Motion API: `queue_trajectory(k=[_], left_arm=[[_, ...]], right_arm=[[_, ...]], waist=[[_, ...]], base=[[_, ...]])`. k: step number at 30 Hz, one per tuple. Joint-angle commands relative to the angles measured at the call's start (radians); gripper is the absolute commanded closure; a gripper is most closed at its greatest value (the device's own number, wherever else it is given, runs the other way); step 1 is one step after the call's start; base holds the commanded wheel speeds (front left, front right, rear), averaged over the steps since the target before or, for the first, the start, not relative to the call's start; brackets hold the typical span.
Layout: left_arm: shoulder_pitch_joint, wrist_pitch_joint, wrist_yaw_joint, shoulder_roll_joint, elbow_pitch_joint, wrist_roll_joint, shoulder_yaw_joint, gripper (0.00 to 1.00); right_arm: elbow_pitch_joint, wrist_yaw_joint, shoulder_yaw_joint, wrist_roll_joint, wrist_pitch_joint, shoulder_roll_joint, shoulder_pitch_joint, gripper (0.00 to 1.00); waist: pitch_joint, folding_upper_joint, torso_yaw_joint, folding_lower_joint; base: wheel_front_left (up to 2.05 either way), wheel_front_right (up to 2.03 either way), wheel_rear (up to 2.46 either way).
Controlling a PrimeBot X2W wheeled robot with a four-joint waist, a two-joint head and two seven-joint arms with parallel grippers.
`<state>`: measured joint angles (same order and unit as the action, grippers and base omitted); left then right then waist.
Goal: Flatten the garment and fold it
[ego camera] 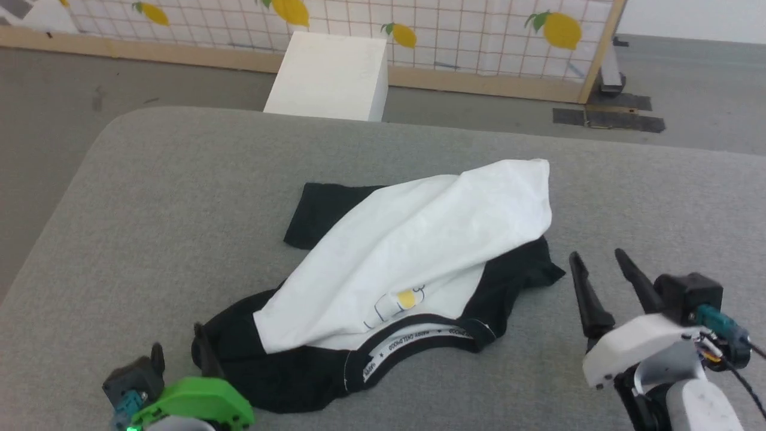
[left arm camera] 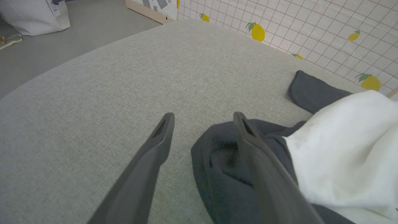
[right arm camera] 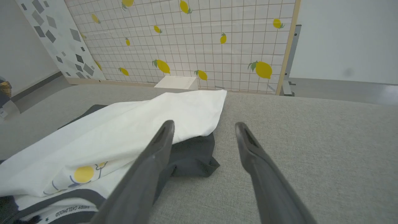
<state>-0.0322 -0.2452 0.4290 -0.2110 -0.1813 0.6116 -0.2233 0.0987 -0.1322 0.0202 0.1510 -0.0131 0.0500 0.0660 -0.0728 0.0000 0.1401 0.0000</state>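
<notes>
The left gripper (ego camera: 179, 346) sits low at 7 o'clock in the head view. Its green wrist housing is at the bottom edge and its fingers point toward 12 o'clock. In the left wrist view the gripper (left arm camera: 203, 115) has its two fingers spread wide with nothing clamped between them. One finger is over the bare table (left arm camera: 93, 109). The other lies across the bunched black sleeve (left arm camera: 224, 161), and I cannot tell whether it touches the cloth.

The shirt (ego camera: 419, 239) lies crumpled in the middle of the grey table (ego camera: 179, 179), not flat. Its white body is heaped in a ridge running from 7 o'clock up to 1 o'clock. A second black sleeve (ego camera: 317, 212) pokes out flat at 10 o'clock. The black collar (ego camera: 419, 342) with its white lettered tape curves along the 6 o'clock edge, just under the small yellow and blue print.

The right gripper (ego camera: 597, 257) is at 4 o'clock from the shirt, near it but apart. Its white forearm rises from the lower corner and its fingers lean toward 11 o'clock. In the right wrist view the gripper (right arm camera: 204, 123) is fully open and empty, above the table and the black cloth at the shirt's (right arm camera: 124, 130) edge.

Beyond the table at 12 o'clock a white box (ego camera: 329, 75) stands before a lemon-patterned screen (ego camera: 479, 36).
</notes>
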Motion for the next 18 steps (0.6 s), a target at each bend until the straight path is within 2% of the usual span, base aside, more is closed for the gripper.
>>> queue_trajectory(k=[1, 6, 9, 13, 18], left_arm=[[0.040, -0.012, -0.010, 0.012, 0.013, -0.037, 0.014, 0.00], [0.078, -0.016, -0.043, 0.071, 0.121, -0.214, 0.080, 0.00], [0.081, -0.016, -0.078, 0.107, 0.176, -0.309, 0.094, 0.00], [0.079, -0.016, -0.122, 0.139, 0.204, -0.367, 0.108, 0.00], [0.074, -0.016, -0.157, 0.156, 0.200, -0.384, 0.117, 0.00]], right_arm=[[0.018, 0.002, 0.015, -0.009, -0.028, 0.000, 0.038, 0.00], [0.124, 0.002, 0.057, -0.050, -0.160, 0.000, 0.153, 0.00], [0.207, 0.002, 0.068, -0.096, -0.260, 0.000, 0.233, 0.00], [0.310, 0.002, 0.078, -0.142, -0.383, 0.000, 0.312, 0.00], [0.399, 0.002, 0.081, -0.157, -0.531, 0.000, 0.362, 0.00]], waist=[[-0.041, 0.0000, 0.040, 0.0000], [-0.092, 0.0000, 0.084, 0.0000], [-0.120, 0.0000, 0.107, 0.0000], [-0.142, 0.0000, 0.123, 0.0000], [-0.152, 0.0000, 0.123, 0.0000]], base=[[0.00, 0.00, 0.00], [0.00, 0.00, 0.00], [0.00, 0.00, 0.00], [0.00, 0.00, 0.00], [0.00, 0.00, 0.00]])
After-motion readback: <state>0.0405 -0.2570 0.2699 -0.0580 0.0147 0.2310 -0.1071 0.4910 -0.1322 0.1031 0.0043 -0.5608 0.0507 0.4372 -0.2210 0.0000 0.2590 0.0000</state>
